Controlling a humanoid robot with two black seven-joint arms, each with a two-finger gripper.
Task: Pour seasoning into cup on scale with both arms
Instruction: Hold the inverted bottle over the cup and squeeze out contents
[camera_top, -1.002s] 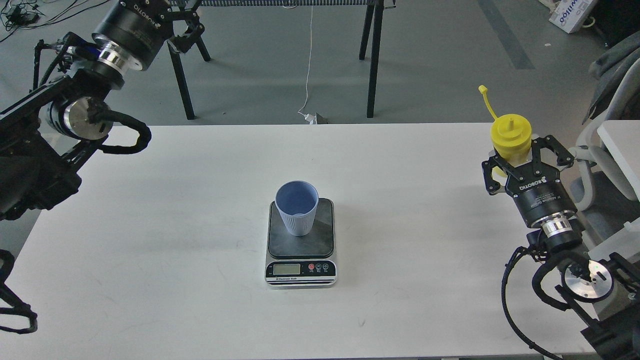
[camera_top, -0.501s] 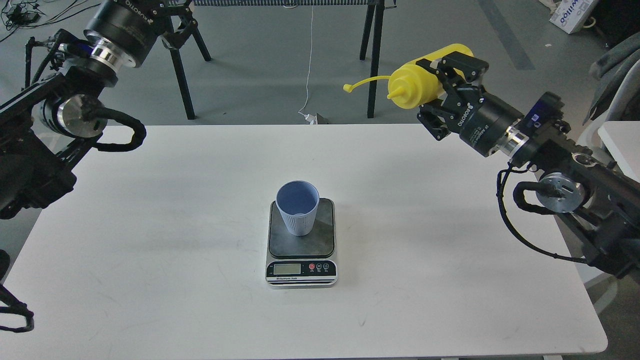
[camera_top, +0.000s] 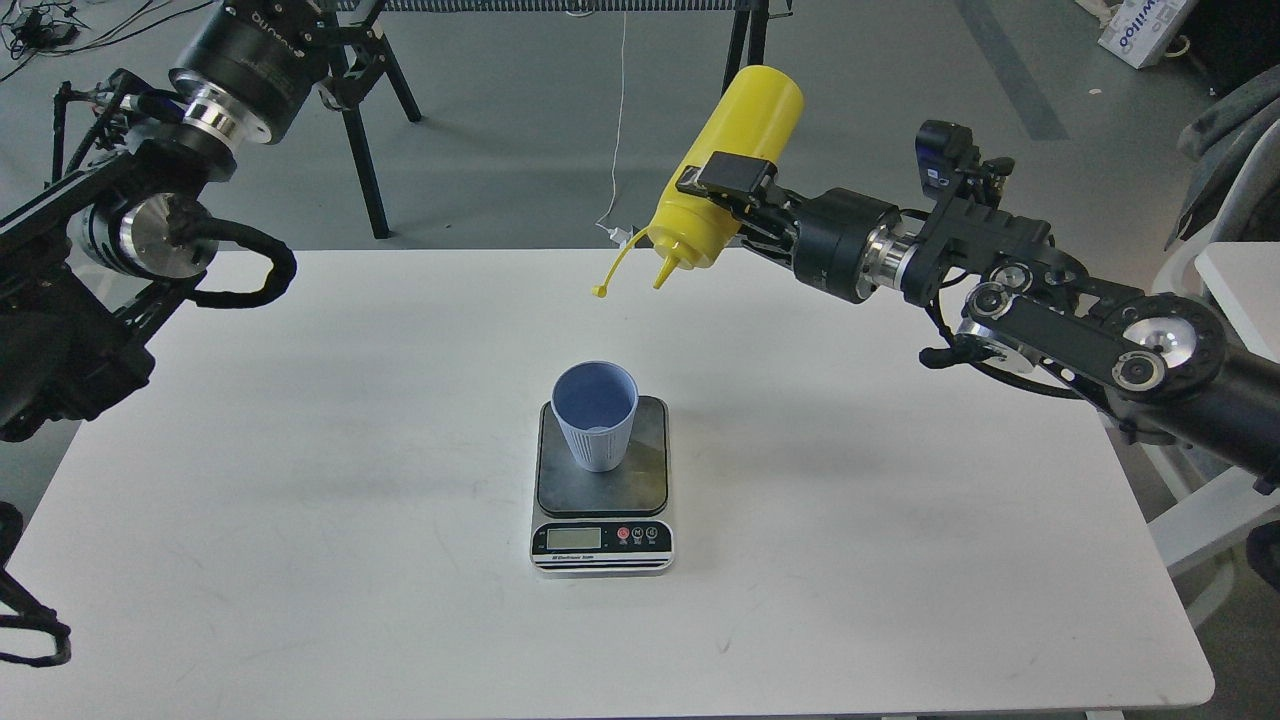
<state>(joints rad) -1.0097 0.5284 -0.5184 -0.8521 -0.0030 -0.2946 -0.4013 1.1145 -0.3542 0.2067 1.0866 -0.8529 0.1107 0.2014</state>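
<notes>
The yellow seasoning bottle (camera_top: 755, 110) is held in the air, tipped with its pointed nozzle down and to the left, above and behind the cup. Its cap strap (camera_top: 612, 275) hangs beside the nozzle. My right gripper (camera_top: 735, 190) is shut on the bottle's middle, reaching in from the right. The light-blue cup (camera_top: 594, 415) stands upright on the dark plate of the scale (camera_top: 602, 490) at the table's middle. The nozzle is up and to the right of the cup's rim, not over it. My left gripper (camera_top: 352, 50) is raised at the top left, far from the cup, its fingers partly cut off and dark.
The white table (camera_top: 300, 500) holds only the scale and cup. Black stand legs (camera_top: 745, 130) rise from the grey floor behind the table. A white chair (camera_top: 1200, 280) stands at the right edge.
My right arm has swung the bottle from the table's right edge up and left toward the centre, turning it from upright to nozzle-down. The left arm has barely shifted.
</notes>
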